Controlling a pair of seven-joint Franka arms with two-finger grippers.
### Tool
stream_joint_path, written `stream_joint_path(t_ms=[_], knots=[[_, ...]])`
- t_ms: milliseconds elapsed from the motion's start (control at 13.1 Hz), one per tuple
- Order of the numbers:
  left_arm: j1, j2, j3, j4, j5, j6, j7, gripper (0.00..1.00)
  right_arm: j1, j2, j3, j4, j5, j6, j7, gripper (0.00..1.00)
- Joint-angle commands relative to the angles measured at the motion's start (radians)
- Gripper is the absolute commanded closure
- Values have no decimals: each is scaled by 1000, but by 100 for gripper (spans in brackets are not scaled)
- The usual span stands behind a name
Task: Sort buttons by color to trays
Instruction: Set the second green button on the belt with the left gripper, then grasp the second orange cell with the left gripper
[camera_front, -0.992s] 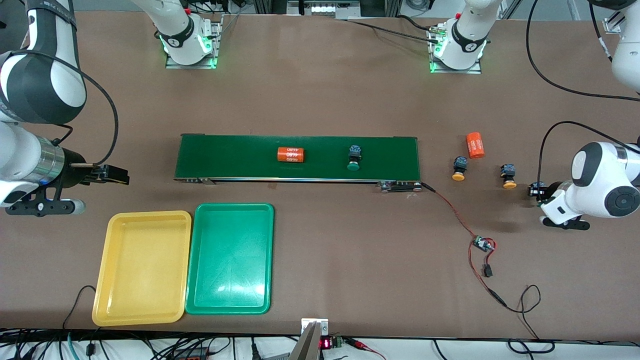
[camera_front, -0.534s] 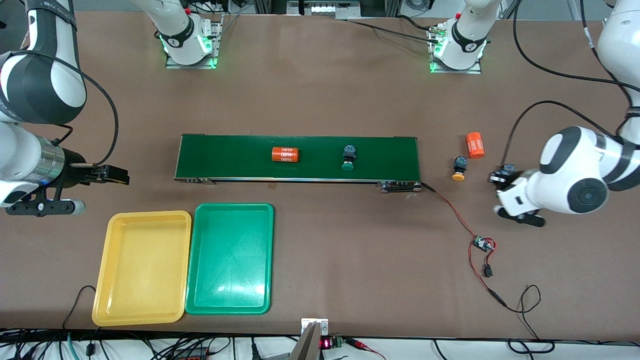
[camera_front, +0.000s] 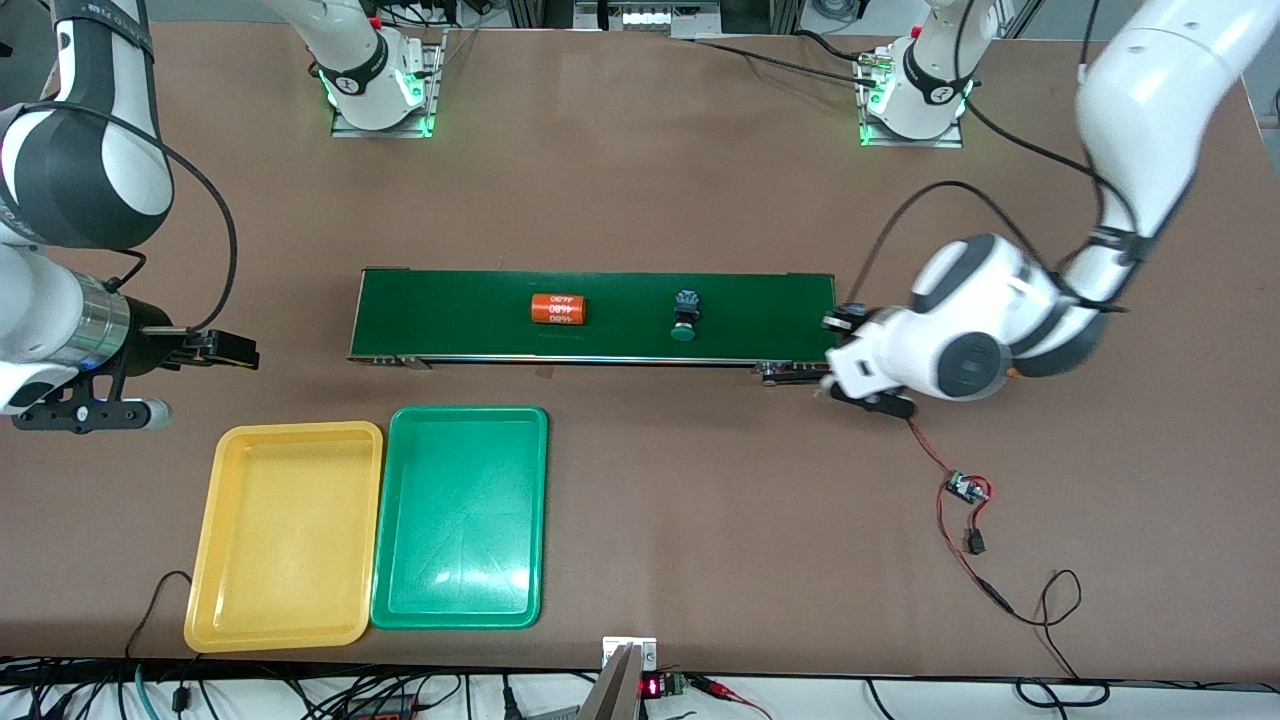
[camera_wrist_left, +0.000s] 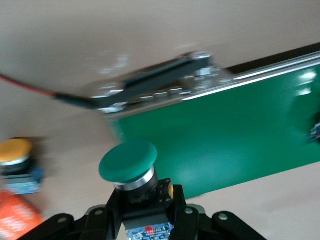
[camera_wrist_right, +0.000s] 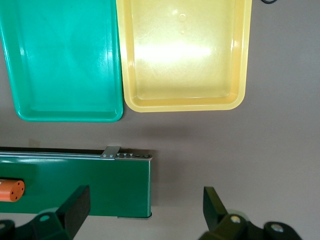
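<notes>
A long dark-green conveyor belt (camera_front: 600, 315) lies across the middle of the brown table (camera_front: 640, 180). An orange cylinder with white print (camera_front: 557, 309) lies on its side on the belt. A red-and-black cable (camera_front: 925, 445) runs from the belt's end to a small circuit board (camera_front: 965, 488).
</notes>
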Motion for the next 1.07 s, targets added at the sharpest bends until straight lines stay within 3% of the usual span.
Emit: stream_joint_path(t_ms=[0, 229, 381, 687, 992], knots=[[-42, -4, 5, -78, -13, 131, -90, 81, -5, 1, 3, -2, 17, 5, -14, 0], [-64, -4, 11, -150, 1, 237, -143, 77, -5, 2, 3, -2, 18, 5, -14, 0], [-59, -10, 8, -147, 1, 227, -169, 0, -5, 2, 3, -2, 18, 6, -14, 0], [-27, -59, -4, -66, -1, 110, -174, 0, -3, 1, 3, -2, 18, 6, -14, 0], [-18, -58, 20, 185, 2, -160, -139, 0, -3, 0, 3, -2, 18, 8, -12, 0]])
